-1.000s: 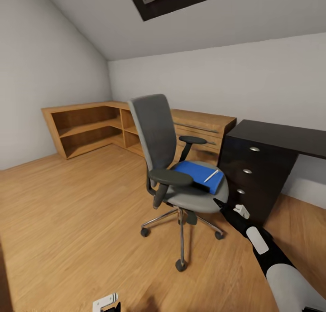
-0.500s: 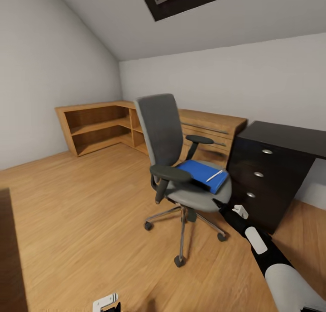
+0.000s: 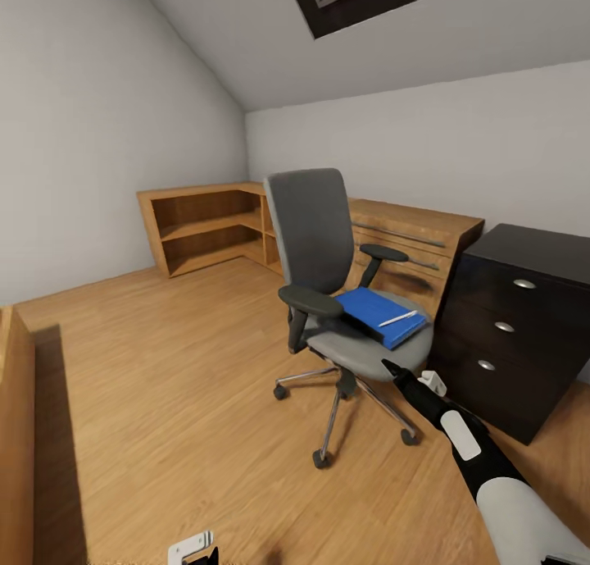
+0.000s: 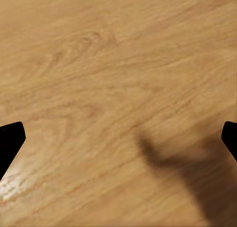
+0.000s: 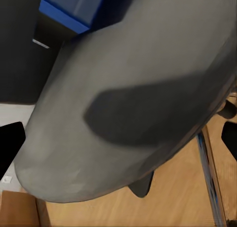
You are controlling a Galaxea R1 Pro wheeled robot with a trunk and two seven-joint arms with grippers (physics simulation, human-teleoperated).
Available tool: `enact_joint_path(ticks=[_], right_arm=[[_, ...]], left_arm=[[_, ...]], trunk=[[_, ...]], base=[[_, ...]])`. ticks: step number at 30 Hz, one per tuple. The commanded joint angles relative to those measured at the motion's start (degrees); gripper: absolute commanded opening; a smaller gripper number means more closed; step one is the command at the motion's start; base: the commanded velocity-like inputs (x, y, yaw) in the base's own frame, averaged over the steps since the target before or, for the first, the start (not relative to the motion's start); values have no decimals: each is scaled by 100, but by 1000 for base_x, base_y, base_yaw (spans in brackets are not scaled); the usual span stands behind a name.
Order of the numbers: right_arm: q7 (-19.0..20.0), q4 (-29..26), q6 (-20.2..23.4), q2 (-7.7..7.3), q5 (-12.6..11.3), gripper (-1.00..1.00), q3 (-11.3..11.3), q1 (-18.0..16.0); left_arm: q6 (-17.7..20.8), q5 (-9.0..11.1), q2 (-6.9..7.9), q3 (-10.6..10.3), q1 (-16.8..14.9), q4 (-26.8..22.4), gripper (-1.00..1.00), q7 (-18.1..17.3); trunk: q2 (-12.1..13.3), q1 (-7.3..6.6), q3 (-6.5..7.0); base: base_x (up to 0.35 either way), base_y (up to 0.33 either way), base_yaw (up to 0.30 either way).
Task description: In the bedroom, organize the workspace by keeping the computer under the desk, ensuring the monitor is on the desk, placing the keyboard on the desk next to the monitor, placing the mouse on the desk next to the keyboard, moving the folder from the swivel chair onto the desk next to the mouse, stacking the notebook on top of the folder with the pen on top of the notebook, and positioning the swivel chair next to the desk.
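Note:
The swivel chair [image 3: 315,220] stands mid-room on the wood floor, its grey seat [image 5: 133,103] close to my right gripper. A bright blue folder [image 3: 375,311] lies on the seat with a thin whitish pen [image 3: 398,319] on top. The black desk [image 3: 524,257] with its silver-knobbed drawers stands just right of the chair. My right gripper [image 3: 392,371] hovers open at the seat's front edge, its fingertips [image 5: 11,143] spread wide. My left gripper [image 4: 118,138] hangs open over bare floor. Computer, monitor, keyboard, mouse and notebook are out of view.
Low light-wood shelving [image 3: 205,229] runs along the back wall into a wooden chest of drawers [image 3: 426,237] behind the chair. A wooden furniture edge [image 3: 15,434] stands at the near left. Wood floor [image 3: 164,368] stretches left of the chair.
The camera has turned, so chair, desk and shelving sit further right in the picture and a wooden edge has come in at the left. My right arm stays close to the seat.

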Motion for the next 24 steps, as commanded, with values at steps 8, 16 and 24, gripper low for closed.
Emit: enact_joint_path(ticks=[8, 16, 24], right_arm=[[21, -4, 54, 1, -52, 100, -23, -3], [21, -5, 54, -2, -52, 100, -23, -3], [21, -1, 54, -3, -49, 100, -23, -3]], left_arm=[[-16, 8, -4, 17, -2, 4, 100, -2], [-16, 3, -4, 17, -2, 7, 100, 0], [-16, 3, -4, 17, -2, 7, 100, 0]], trunk=[[-2, -1, -5], [-2, -1, -5], [-2, -1, -5]], base=[[-47, 0, 36], [-135, -18, 2], [-17, -5, 0]])
